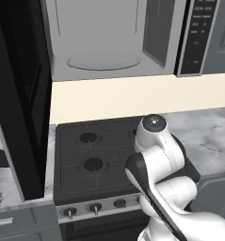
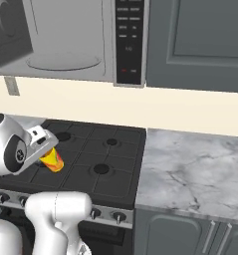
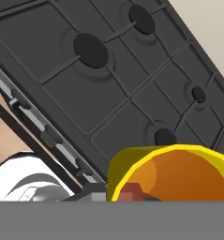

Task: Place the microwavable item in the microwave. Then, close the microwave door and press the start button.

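Kitchen wall, pale cream, runs behind a marble table (image 2: 190, 169) and a black gas stove (image 1: 97, 157) set into it. Above the stove hangs the microwave (image 1: 109, 37), its pale cavity bare and the round turntable (image 1: 103, 61) unloaded. Its microwave door (image 1: 20, 94) stands swung wide to the left, dark glass edge-on to the left base camera. On the right of the cavity sits the dark button panel (image 2: 129, 40), untouched as far as one can judge.

Lower down, the arm reaches over the front of the stove. The jaws of the gripper (image 2: 45, 152) are closed on the yellow cup (image 2: 52, 160), which hangs tilted above the stove's front left burner, clear of the grate; the hand camera looks down past its yellow rim (image 3: 174, 176).

By my reckoning, the pick-up is done. Lifting the cup into the cavity, setting it down, closing the door and pressing start all remain.
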Motion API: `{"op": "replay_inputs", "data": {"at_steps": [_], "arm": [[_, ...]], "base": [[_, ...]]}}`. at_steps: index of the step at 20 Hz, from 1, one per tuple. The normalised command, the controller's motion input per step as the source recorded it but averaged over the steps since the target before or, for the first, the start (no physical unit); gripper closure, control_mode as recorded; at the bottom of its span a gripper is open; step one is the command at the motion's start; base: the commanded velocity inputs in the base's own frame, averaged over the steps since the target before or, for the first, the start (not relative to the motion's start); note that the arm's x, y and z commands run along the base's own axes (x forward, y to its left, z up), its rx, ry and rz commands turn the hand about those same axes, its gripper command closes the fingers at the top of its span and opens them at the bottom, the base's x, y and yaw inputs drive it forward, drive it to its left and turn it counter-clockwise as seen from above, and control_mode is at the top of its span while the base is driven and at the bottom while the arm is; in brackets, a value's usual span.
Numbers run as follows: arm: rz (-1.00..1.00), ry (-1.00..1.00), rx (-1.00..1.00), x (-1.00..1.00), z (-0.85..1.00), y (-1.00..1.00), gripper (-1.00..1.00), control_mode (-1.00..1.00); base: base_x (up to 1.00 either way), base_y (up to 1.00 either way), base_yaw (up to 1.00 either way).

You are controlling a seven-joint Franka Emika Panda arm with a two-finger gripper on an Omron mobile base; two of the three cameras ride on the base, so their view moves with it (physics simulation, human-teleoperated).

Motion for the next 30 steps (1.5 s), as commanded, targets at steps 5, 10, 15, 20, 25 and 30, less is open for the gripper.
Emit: {"op": "replay_inputs", "data": {"at_steps": [5, 10, 15, 20, 25, 30], "arm": [[0.00, 0.00, 0.00, 0.00, 0.00, 0.00, 1.00, 1.00], [0.00, 0.00, 0.00, 0.00, 0.00, 0.00, 1.00, 1.00], [0.00, 0.00, 0.00, 0.00, 0.04, -0.04, 1.00, -1.00], [0.08, -0.09, 0.00, 0.00, 0.85, -0.08, 1.00, -1.00], [0.10, -0.10, 0.00, 0.00, 1.00, 0.00, 1.00, -1.00], [0.07, -0.09, 0.00, 0.00, 0.64, 0.00, 1.00, -1.00]], "base": [[0.26, 0.19, 0.00], [0.04, 0.00, 0.00], [0.00, -0.01, 0.00], [0.00, 0.00, 0.00], [0.00, 0.00, 0.00], [0.00, 0.00, 0.00]]}}
